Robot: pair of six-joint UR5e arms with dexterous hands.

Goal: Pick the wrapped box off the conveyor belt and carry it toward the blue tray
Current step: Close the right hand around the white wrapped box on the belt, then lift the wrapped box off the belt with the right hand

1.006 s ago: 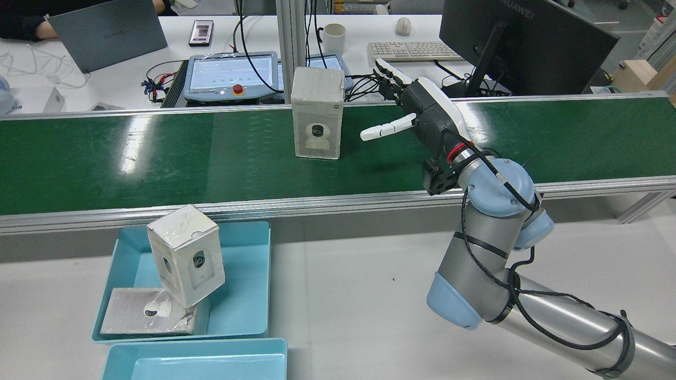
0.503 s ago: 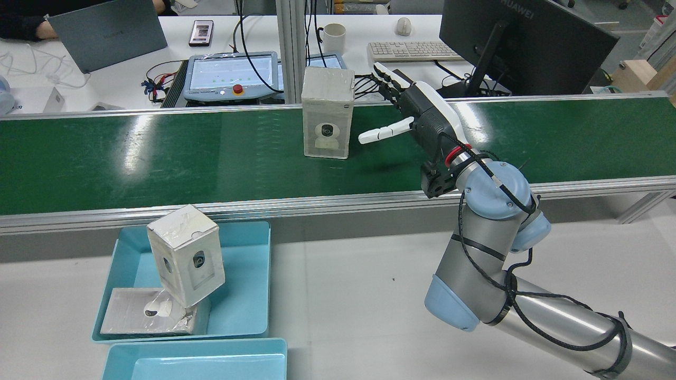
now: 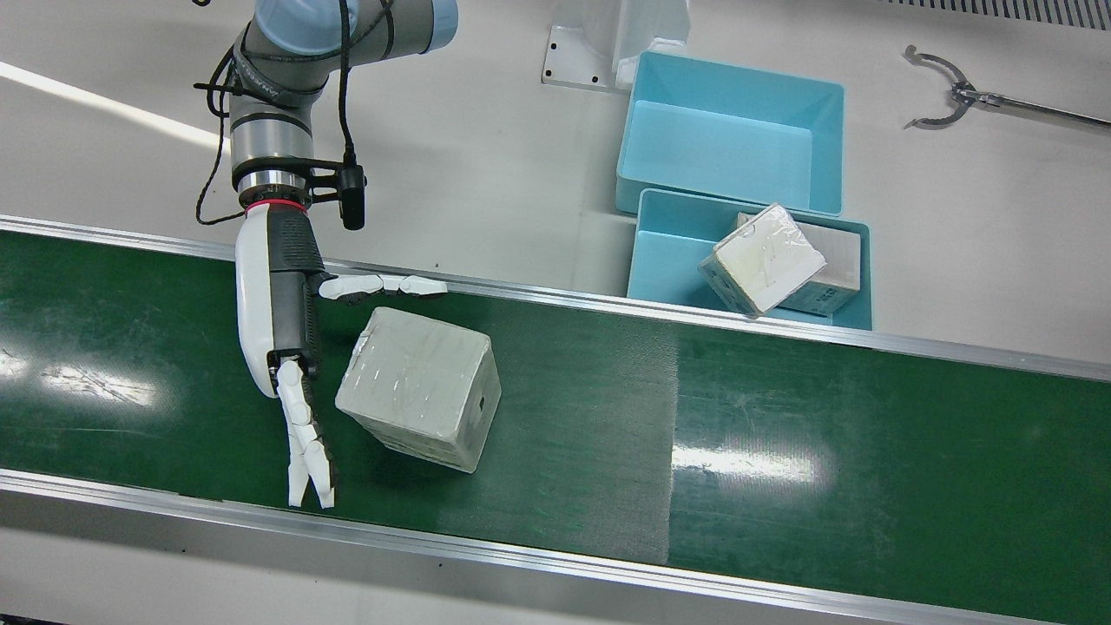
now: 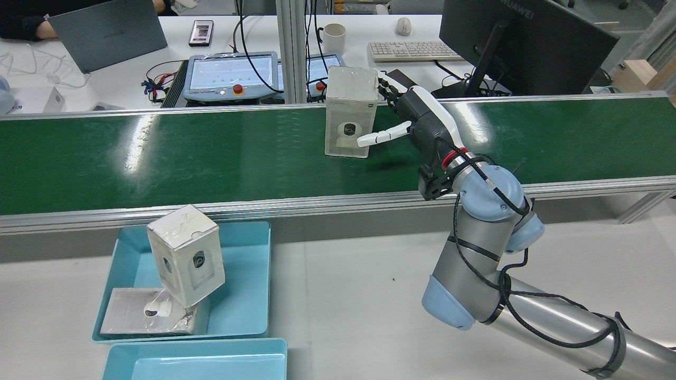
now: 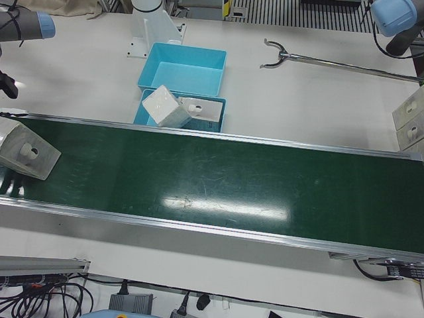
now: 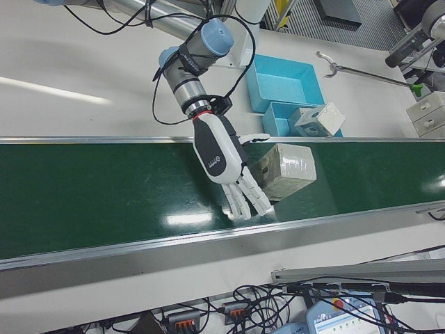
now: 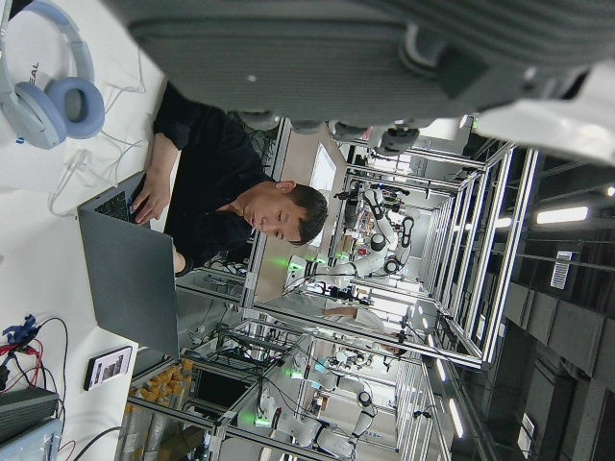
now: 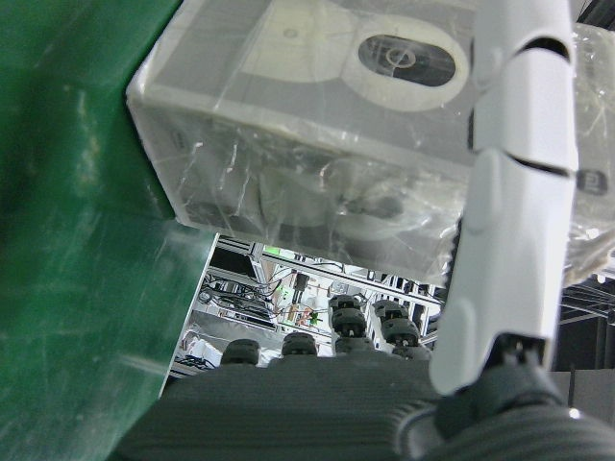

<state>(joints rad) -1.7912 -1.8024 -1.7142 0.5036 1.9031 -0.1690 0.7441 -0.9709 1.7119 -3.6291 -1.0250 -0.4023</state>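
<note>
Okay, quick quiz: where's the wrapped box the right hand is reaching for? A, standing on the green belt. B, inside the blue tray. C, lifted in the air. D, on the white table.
A: the wrapped box stands on the green belt, with the open right hand beside it.

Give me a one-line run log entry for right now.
phase: pre-grasp | right hand: open, fingers bracketing wrapped box | box: upright on conveyor belt, not lifted | blue tray: two boxes inside | left hand: not visible
</note>
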